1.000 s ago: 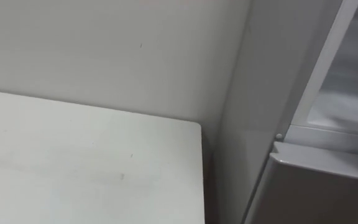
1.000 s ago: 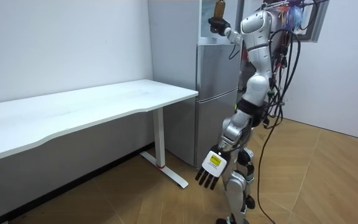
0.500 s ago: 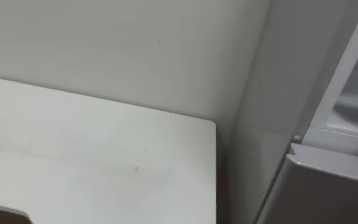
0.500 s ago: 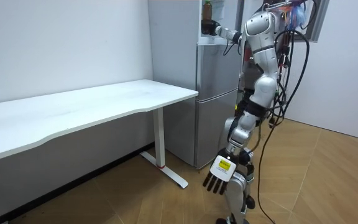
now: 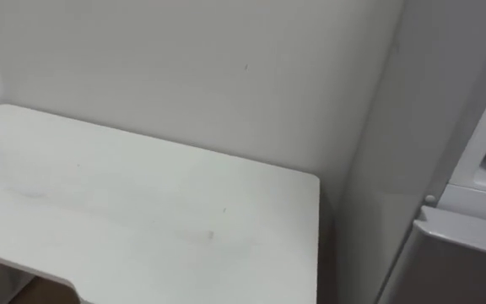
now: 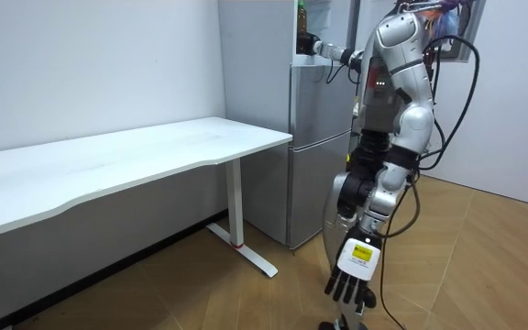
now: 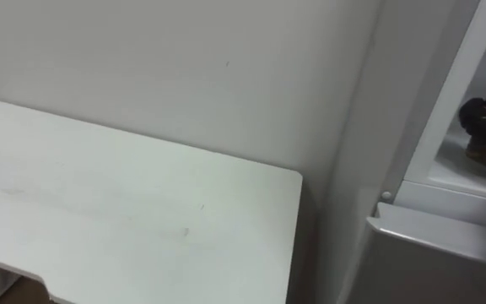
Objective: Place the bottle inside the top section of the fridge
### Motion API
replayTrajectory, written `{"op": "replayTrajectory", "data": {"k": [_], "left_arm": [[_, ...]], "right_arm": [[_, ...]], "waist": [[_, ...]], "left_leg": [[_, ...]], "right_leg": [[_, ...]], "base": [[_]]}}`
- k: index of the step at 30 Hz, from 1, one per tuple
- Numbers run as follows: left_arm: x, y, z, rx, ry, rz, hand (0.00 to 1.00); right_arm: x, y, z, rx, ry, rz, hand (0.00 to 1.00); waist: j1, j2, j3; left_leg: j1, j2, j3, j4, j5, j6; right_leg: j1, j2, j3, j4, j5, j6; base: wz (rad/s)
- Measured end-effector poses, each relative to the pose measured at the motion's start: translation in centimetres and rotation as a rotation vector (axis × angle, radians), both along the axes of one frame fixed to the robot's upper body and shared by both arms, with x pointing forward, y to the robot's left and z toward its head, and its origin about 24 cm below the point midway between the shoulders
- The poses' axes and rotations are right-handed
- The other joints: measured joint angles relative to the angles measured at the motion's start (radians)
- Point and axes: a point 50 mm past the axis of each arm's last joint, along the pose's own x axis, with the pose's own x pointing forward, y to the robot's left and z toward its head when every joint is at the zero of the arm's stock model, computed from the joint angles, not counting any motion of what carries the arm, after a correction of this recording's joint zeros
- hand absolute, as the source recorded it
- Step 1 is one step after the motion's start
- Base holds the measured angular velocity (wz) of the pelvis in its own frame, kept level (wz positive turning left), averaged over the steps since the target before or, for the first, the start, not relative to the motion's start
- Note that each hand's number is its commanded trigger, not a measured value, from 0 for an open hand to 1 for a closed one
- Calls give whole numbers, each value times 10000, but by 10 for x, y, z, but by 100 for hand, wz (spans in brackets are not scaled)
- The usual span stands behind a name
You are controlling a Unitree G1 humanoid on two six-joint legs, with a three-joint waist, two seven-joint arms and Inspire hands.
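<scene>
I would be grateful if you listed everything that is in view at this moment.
table: one, white, against the wall, left of the fridge
fridge: one, grey, in the corner past the table's end, its upper compartment open
bottle: one, brownish, upright in the upper compartment
floor: wooden boards, brown, under the table and the robot
right hand: one, dark, inside the upper compartment, curled round the bottle's lower part
left hand: one, dark, hanging low at the robot's side, fingers relaxed, holding nothing
</scene>
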Motion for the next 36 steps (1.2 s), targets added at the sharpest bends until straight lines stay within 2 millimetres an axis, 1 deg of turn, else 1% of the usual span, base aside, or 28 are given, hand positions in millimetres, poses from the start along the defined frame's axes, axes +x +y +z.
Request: {"op": "replayTrajectory", "data": {"k": [3, 5, 7, 9, 10, 11, 12, 13, 14, 18, 23, 26, 29, 30, 36], "left_arm": [[0, 2, 1, 50, -5, -20, 0], [1, 2, 1, 59, -11, -24, 0], [0, 2, 1, 67, 3, -23, 0], [1, 3, 1, 111, -6, -44, 0], [1, 4, 2, 117, -20, -55, 0], [1, 3, 2, 102, -2, -93, 0], [1, 4, 2, 101, -4, -97, 0], [1, 4, 2, 105, -15, -103, 0], [2, 4, 2, 111, -52, -128, 0], [9, 6, 6, 169, -335, -282, 0], [16, 9, 10, 309, -628, -518, 0], [16, 10, 12, 369, -694, -573, 0], [16, 11, 12, 381, -703, -586, 0], [16, 11, 12, 386, -699, -595, 0], [16, 11, 12, 424, -660, -617, 0]], "right_arm": [[0, -2, -5, -23, 103, -145, 100], [0, -3, -6, -43, 173, -201, 100], [0, -4, -7, -47, 213, -236, 100], [-1, -4, -7, -124, 242, -332, 100], [-1, -4, -6, -184, 254, -333, 100], [-1, -4, -6, -326, 326, -340, 100], [0, -3, -6, -462, 388, -400, 100], [0, -3, -6, -544, 416, -435, 36], [0, -3, -6, -659, 456, -511, 0], [1, -1, -7, -1124, 503, -567, 0], [0, -1, -8, -1255, 441, -599, 0], [0, -1, -6, -1294, 318, -571, 0], [0, -1, -6, -1327, 273, -480, 0], [0, -1, -6, -1328, 235, -451, 0], [1, 0, -7, -1166, 219, -127, 0]], "waist": [[-11, -30, 18], [5, -78, 23], [6, -111, 18], [-13, -159, -13], [-17, -191, -14], [-13, -159, 12], [-11, -190, -12], [-11, -149, 17], [-19, -156, 11], [-2, -96, 22], [51, -17, 30], [79, 82, 33], [81, 185, 11], [92, 202, 15], [88, 126, 0]], "left_leg": [[-8, -1, -162, 22, 16, -24], [-55, -1, -187, 51, 18, -28], [-132, -7, -225, 90, 18, -28], [-325, -11, -278, 184, 19, -28], [-356, -10, -293, 209, 19, -28], [-384, -10, -312, 242, 19, -28], [-389, -10, -336, 238, 19, -28], [-399, -10, -356, 238, 19, -28], [-425, -11, -405, 245, 20, -30], [-466, 16, -421, 302, 26, -41], [-444, 22, -407, 286, 28, -46], [-341, 22, -389, 229, 33, -52], [-274, 24, -410, 214, 33, -52], [-243, 27, -408, 184, 41, -62], [-147, 30, -376, 38, 87, -94]], "right_leg": [[116, 2, -168, -64, 0, -1], [107, 2, -195, -79, -5, -8], [80, 1, -225, -86, -5, -9], [-51, -7, -269, -69, -4, -10], [-64, -7, -285, -69, -2, -14], [-64, -10, -303, -75, 1, -18], [-63, -10, -321, -77, 1, -18], [-62, -10, -339, -80, 1, -18], [-59, -12, -384, -85, 1, -18], [-42, 12, -404, -105, 20, -49], [-36, 16, -399, -101, 40, -79], [38, 18, -389, -105, 43, -80], [162, 37, -422, -206, 63, -81], [182, 48, -408, -228, 72, -85], [169, 72, -346, -250, 74, -87]], "base": [[14], [7], [5], [6], [4], [6], [6], [8], [8], [3], [0], [0], [1], [0], [-2]]}}
